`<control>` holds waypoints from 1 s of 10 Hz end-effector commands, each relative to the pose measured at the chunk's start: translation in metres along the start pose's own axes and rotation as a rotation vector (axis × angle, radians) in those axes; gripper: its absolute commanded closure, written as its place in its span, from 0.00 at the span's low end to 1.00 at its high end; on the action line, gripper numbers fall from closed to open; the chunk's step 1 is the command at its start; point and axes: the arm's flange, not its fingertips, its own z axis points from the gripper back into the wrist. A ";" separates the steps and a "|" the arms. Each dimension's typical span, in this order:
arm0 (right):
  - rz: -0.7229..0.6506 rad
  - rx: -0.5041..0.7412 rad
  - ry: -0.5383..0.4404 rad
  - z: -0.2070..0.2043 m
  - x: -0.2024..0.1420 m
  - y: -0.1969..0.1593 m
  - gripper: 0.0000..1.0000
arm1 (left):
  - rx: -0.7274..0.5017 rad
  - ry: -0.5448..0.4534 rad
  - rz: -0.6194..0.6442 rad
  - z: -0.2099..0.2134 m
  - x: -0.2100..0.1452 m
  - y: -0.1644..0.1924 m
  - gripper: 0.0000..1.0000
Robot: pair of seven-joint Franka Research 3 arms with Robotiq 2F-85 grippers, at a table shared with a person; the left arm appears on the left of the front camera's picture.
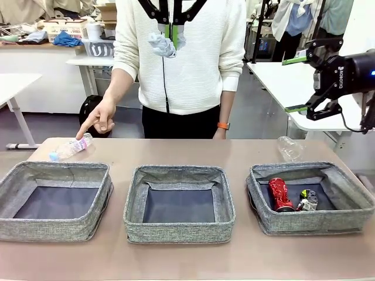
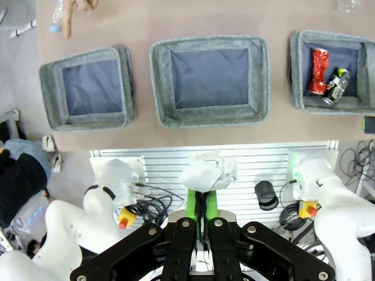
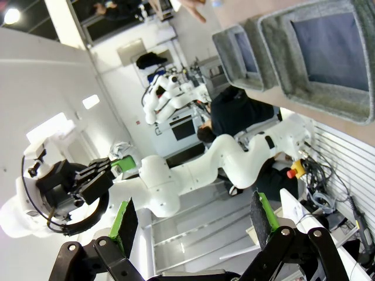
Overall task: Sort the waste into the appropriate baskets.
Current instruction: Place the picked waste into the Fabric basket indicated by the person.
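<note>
My left gripper (image 1: 171, 35) hangs high above the middle basket (image 1: 179, 231), shut on a white paper wad (image 1: 163, 44). In the left wrist view the paper wad (image 2: 208, 172) sits between the green fingers (image 2: 193, 202), far above the three baskets (image 2: 210, 114). My right gripper (image 1: 304, 85) is raised at the right, open and empty. In the right basket (image 1: 316, 222) lie a red can (image 1: 280, 193) and a silver-black can (image 1: 307, 200). One clear bottle (image 1: 70, 147) lies behind the left basket (image 1: 47, 225); a person's hand (image 1: 101, 120) points at it. Another bottle (image 1: 290, 147) lies behind the right basket.
The person stands at the far side of the table (image 1: 193, 149). The left and middle baskets hold nothing. Bare tabletop runs in front of the baskets. In the right wrist view the open gripper (image 3: 193, 222) faces the other arm (image 3: 176, 175), with two baskets (image 3: 328, 93) at upper right.
</note>
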 end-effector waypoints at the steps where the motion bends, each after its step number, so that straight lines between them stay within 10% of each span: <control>1: -0.015 -0.008 -0.003 0.001 -0.001 0.003 0.00 | 0.010 -0.123 -0.058 -0.013 -0.016 0.013 0.96; 6: -0.015 -0.008 -0.003 0.001 -0.001 0.003 0.00 | -0.151 0.057 -0.163 -0.217 -0.049 0.249 0.96; 10: -0.015 -0.008 -0.003 0.001 -0.001 0.003 0.00 | -0.359 0.011 0.141 -0.309 -0.050 0.352 0.96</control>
